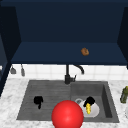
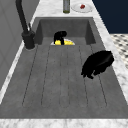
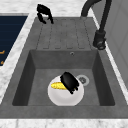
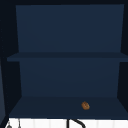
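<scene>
Red ball (image 1: 67, 115) fronts the sink; side views reveal corn (image 3: 58, 85) under right hand (image 3: 69, 81).

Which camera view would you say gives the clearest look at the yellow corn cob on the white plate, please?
The right side view: the corn cob lies in full length on the white plate, the right hand over one end. In the front view the right hand covers its top; in the left side view it shows far off, partly behind that hand.
</scene>
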`<action>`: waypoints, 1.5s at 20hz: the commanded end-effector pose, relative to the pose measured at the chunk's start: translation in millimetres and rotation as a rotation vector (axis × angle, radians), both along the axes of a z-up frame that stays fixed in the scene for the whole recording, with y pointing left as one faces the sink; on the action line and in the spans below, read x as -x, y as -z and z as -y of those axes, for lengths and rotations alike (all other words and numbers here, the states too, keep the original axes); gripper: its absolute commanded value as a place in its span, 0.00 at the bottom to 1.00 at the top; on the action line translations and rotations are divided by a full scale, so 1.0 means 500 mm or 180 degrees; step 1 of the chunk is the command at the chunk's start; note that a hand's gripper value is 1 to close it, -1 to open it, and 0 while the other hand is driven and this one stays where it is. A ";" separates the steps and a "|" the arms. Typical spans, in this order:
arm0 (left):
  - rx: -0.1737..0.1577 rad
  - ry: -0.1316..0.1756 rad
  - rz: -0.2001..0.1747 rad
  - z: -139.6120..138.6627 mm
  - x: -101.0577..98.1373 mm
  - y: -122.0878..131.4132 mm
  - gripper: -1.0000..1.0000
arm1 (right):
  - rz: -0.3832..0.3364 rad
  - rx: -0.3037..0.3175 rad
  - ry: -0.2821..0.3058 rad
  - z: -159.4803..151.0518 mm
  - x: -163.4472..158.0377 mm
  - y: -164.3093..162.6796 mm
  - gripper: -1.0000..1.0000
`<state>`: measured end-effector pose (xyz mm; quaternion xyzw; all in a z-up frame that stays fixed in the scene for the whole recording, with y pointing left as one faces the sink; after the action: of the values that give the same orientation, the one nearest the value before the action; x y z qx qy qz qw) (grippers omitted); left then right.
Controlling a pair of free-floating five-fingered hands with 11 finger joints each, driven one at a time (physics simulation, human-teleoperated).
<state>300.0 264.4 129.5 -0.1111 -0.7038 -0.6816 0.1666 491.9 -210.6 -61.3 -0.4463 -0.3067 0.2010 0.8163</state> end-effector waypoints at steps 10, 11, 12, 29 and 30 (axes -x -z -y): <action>0.0000 0.0000 0.0000 0.000 0.000 0.000 0.50 | 0.0144 -0.0170 -0.0617 -0.021 0.010 -0.144 1.00; 0.0000 0.0000 0.0000 0.000 0.000 0.000 0.50 | 0.0185 -0.0209 -0.0674 -0.018 0.011 -0.152 1.00; 0.0000 0.0000 0.0000 0.000 0.000 0.000 0.50 | 0.0217 -0.0238 -0.0735 -0.015 0.012 -0.161 1.00; 0.0000 0.0000 0.0000 0.000 0.000 0.000 0.50 | 0.0394 0.0071 -0.1304 -0.011 0.069 -0.334 1.00; 0.0000 0.0000 0.0000 0.000 0.000 0.000 0.50 | 0.0389 0.0104 -0.1316 -0.015 0.076 -0.341 1.00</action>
<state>300.0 264.4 129.5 -0.1111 -0.7038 -0.6816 0.1666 462.5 -208.0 97.5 -0.3841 -0.4381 0.2911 0.7588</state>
